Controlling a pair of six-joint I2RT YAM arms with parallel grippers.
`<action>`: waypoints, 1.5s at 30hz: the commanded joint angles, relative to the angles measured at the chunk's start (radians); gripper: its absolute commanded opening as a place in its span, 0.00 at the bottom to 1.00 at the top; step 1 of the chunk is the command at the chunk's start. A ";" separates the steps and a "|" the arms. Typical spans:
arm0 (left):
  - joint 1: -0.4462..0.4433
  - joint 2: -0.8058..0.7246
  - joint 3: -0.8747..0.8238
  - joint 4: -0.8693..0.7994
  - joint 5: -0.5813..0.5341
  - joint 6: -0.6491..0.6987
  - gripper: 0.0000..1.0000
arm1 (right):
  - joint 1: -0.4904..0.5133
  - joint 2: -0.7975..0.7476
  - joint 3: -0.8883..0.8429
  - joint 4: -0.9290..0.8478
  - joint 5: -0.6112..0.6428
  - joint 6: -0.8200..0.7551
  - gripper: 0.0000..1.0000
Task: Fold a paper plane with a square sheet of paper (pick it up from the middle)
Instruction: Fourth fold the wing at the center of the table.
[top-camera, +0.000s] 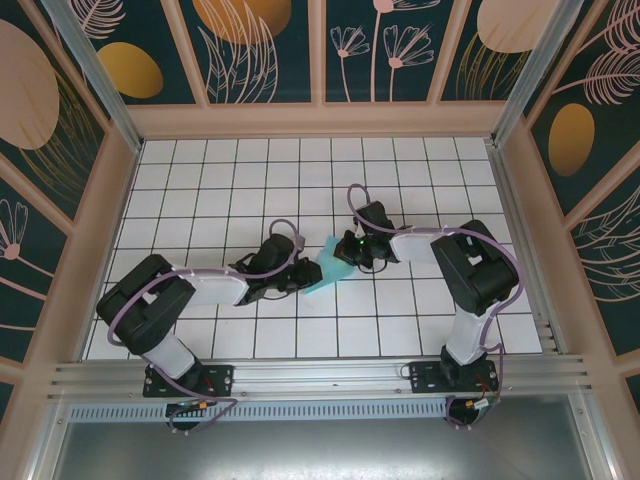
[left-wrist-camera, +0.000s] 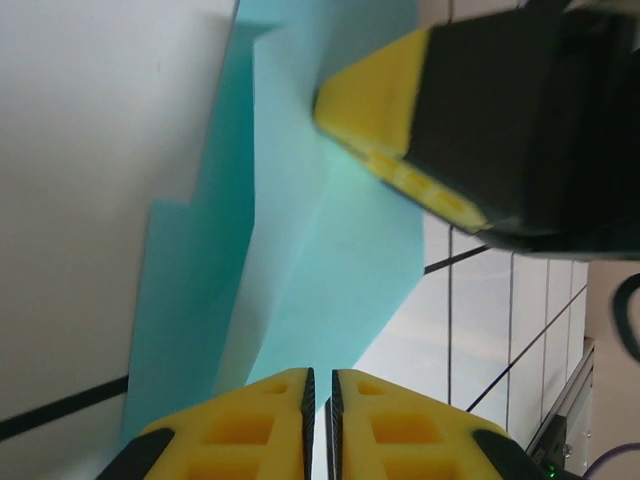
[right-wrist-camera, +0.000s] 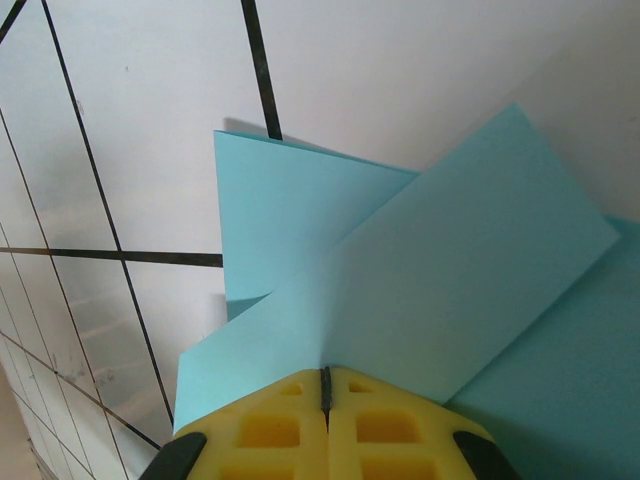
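Observation:
The light-blue sheet of paper lies partly folded on the white tiles at the middle of the table, between the two grippers. My right gripper reaches it from the right and is shut, with its closed fingertips pressing down on top of the folded paper. My left gripper comes in from the left. Its jaws stand a narrow slit apart at the paper's lower tip. A yellow finger of the right gripper presses on the paper from above.
The tiled table is boxed in by wooden-framed patterned walls at the back and both sides. An aluminium rail runs along the near edge by the arm bases.

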 joint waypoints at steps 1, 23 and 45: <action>0.017 -0.019 0.019 -0.053 0.002 0.071 0.17 | 0.008 0.096 -0.053 -0.155 0.138 0.003 0.02; 0.018 0.078 -0.003 -0.067 0.052 0.054 0.14 | 0.012 0.110 -0.057 -0.158 0.134 0.002 0.02; 0.018 0.129 -0.019 -0.188 0.006 0.077 0.01 | 0.010 0.056 -0.001 -0.160 0.115 -0.057 0.02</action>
